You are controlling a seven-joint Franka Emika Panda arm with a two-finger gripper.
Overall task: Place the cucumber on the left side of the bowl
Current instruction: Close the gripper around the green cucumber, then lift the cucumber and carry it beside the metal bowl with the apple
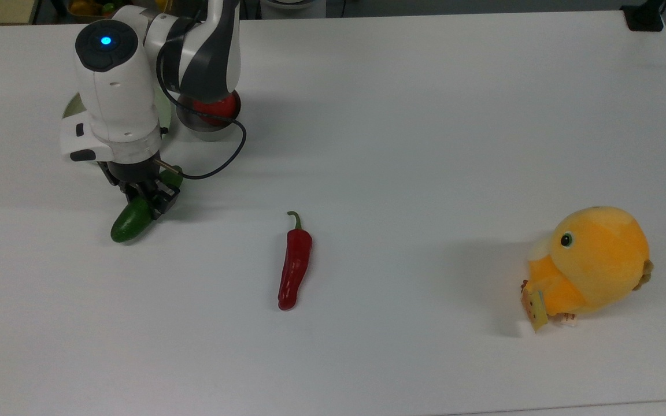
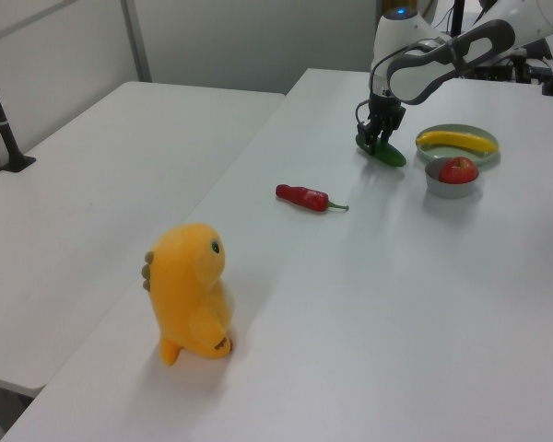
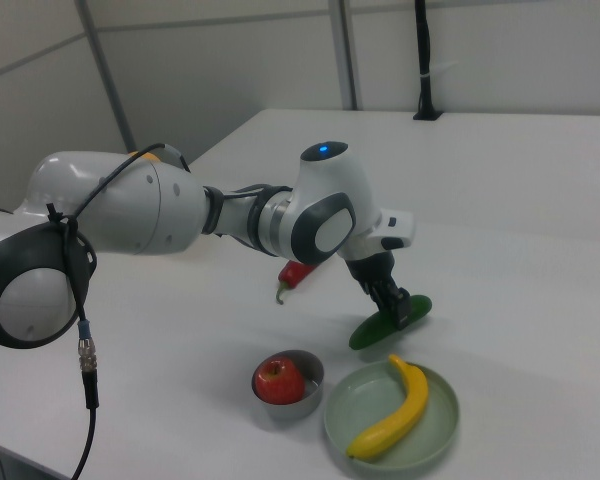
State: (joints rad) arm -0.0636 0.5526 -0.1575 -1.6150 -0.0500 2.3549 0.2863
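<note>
A Franka arm's gripper (image 1: 147, 199) pinches the dark green cucumber (image 1: 130, 222) near its middle, fingers pressed against its sides, on a white table (image 1: 425, 144) shared with a red chili pepper (image 1: 295, 263) and an orange plush toy (image 1: 590, 266). The cucumber sits directly beneath the gripper and looks slightly raised, its shadow falling on the table below, though whether its low end touches the surface is hard to tell. In the top view its long axis runs diagonally, one rounded end jutting toward the top view's lower left and the other tucked behind the fingers. The small grey bowl (image 3: 310, 385), holding a red apple (image 3: 278, 380), stands near the cucumber, to the top view's upper right of it, with the pale green plate (image 3: 435, 425) and its yellow banana (image 3: 395, 410) just beside the bowl. In the right view the cucumber (image 3: 390, 320) hangs beyond the plate's far rim, apart from it. The coming move appears to turn on that bowl: the carried cucumber must travel to the open table beside it, clear of the plate.
</note>
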